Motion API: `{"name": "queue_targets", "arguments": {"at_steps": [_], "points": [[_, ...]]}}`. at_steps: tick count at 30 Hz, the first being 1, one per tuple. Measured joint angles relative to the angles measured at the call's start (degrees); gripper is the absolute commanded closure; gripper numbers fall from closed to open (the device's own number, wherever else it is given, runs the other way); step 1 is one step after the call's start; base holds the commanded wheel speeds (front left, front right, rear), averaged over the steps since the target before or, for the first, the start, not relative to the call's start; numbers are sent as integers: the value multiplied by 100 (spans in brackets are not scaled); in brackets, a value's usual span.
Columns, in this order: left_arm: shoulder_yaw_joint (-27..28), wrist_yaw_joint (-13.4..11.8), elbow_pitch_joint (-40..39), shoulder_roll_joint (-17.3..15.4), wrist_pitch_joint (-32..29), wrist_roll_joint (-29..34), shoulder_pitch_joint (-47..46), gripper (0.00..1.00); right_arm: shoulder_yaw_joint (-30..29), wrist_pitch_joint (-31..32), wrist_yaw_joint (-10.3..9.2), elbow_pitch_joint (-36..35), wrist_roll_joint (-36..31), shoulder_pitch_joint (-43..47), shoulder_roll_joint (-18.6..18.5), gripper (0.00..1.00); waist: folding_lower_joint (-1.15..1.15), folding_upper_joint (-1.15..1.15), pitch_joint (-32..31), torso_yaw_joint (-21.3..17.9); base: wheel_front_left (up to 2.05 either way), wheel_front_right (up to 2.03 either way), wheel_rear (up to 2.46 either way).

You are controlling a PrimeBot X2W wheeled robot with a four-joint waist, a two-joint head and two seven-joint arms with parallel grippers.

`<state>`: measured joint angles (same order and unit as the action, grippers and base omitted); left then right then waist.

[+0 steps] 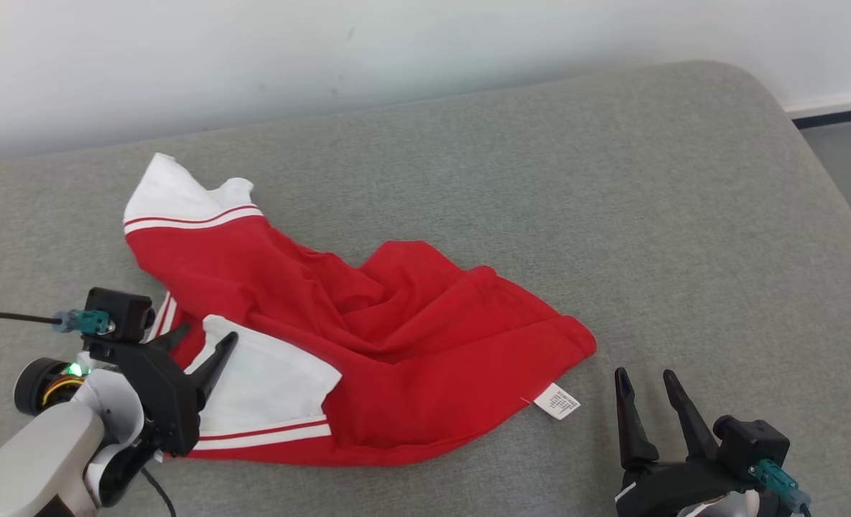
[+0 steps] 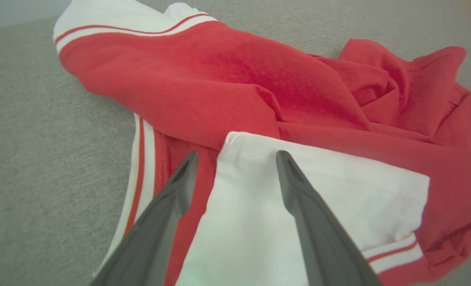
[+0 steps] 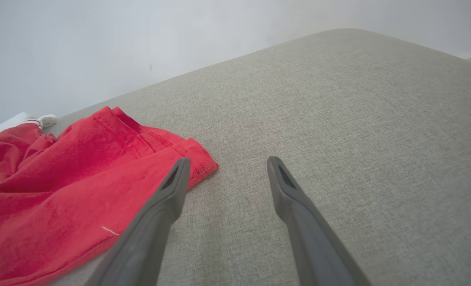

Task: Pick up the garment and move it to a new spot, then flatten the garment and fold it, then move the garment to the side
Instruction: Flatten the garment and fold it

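So the count: one garment (image 1: 368,337), one white tag (image 1: 558,401), one grey cushion (image 1: 612,215), two grippers: left gripper (image 1: 206,334), right gripper (image 1: 645,375).

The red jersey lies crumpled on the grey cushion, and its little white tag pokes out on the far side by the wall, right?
Not quite: the tag pokes out on the near side of the jersey, close to the right gripper, as the head view shows. It does lie crumpled on the grey cushion.
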<state>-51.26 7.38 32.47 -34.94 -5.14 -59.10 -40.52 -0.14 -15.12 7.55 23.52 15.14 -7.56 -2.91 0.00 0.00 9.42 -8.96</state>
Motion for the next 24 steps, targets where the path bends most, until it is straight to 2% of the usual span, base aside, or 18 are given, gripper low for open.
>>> {"name": "queue_targets", "arguments": {"at_steps": [2,3,5,6,7,16,22,24], "points": [[-2,-1,45,1,10,0,2,0,-8,1,0,-2,2,-10,-1,0,0,0,12,-31,0,0,0],[-5,-1,89,3,56,8,1,13,-10,1,0,-9,4,-20,-1,0,0,0,24,-60,0,0,0],[-41,-1,247,26,137,89,-4,58,-27,0,0,-19,7,-20,-2,0,0,0,59,-120,0,0,0],[-35,-1,285,43,191,94,-9,84,-33,1,0,-19,7,-20,-2,0,0,0,64,-131,0,0,0],[-44,0,311,66,249,102,-23,100,-44,1,0,-19,7,-20,-2,0,0,0,63,-135,0,0,0],[-203,3,487,168,643,225,-88,100,-110,0,0,-1,-13,24,-1,0,0,0,-81,-43,0,0,0],[-185,11,-70,25,1009,233,-59,100,-185,0,0,-1,-18,207,0,0,0,0,-222,169,0,0,0],[-180,-71,-366,-73,1109,243,89,100,-204,0,0,-12,-16,258,0,0,0,0,-266,269,0,0,0]]}}
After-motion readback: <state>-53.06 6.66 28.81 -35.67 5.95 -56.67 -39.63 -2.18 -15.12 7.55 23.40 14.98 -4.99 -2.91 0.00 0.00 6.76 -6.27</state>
